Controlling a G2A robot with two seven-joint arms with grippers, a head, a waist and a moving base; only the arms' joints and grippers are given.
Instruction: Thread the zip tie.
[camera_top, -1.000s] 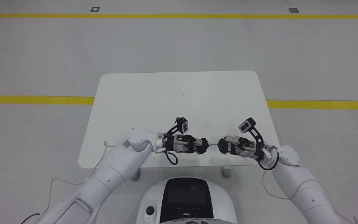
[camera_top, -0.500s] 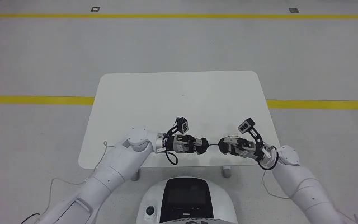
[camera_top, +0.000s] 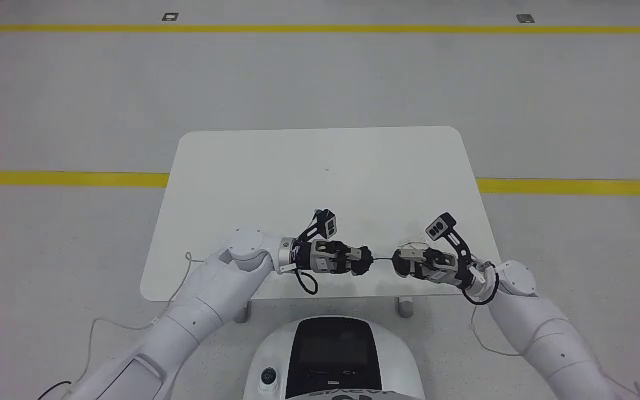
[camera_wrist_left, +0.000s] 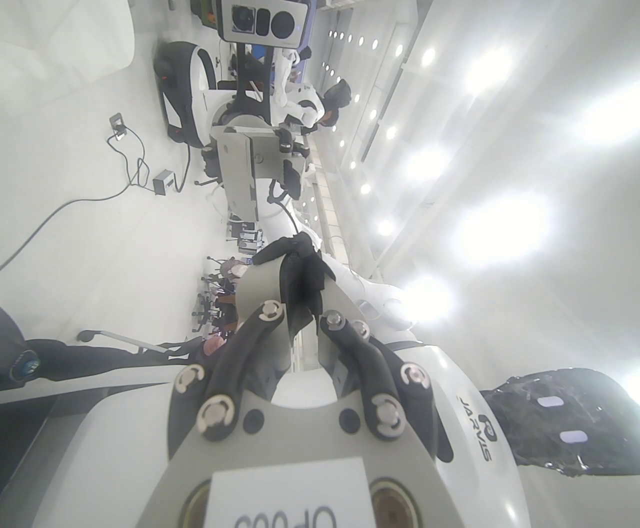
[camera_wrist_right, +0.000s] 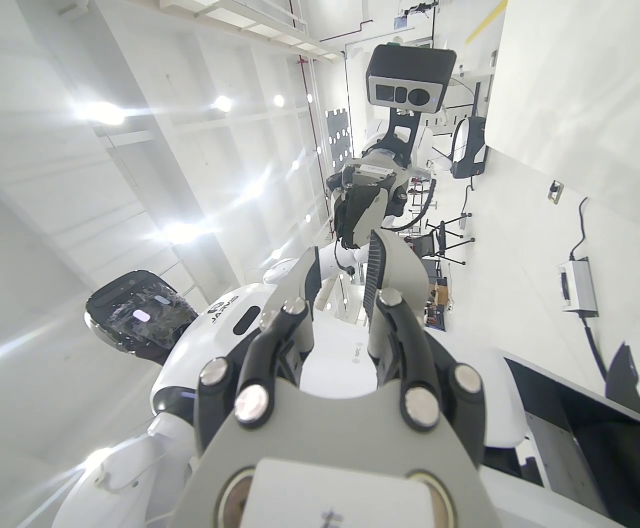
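I see grey floor (camera_top: 90, 100) with a yellow line (camera_top: 80, 179) running behind and to both sides of the white tabletop (camera_top: 300, 170).

My left arm (camera_top: 215, 290) and right arm (camera_top: 530, 310) both come in over the near part of the tabletop. They are turned toward each other, roughly level, wrists pointing inward. Each wrist carries a small black camera block on a bracket.

The left end effector (camera_top: 362, 262) and right end effector (camera_top: 398, 263) face each other tip to tip, near but apart, just right of the tabletop's middle.

In the left wrist view the fingers (camera_wrist_left: 260, 295) are pressed together with something black pinched between them. I take that for the zip tie, though the view is too cluttered to be certain.

In the right wrist view the two fingers (camera_wrist_right: 382, 270) stand parted, about half spread. The ribbed pad on one is exposed, and nothing is gripped between them. The left end effector shows beyond that gap, with a thin black strand hanging from it.

The zip tie (camera_top: 380, 262) reads in the top view as a thin dark line across the gap between the two end effectors. It sticks out of the left one toward the right one. I cannot tell whether its free end touches the right fingers.
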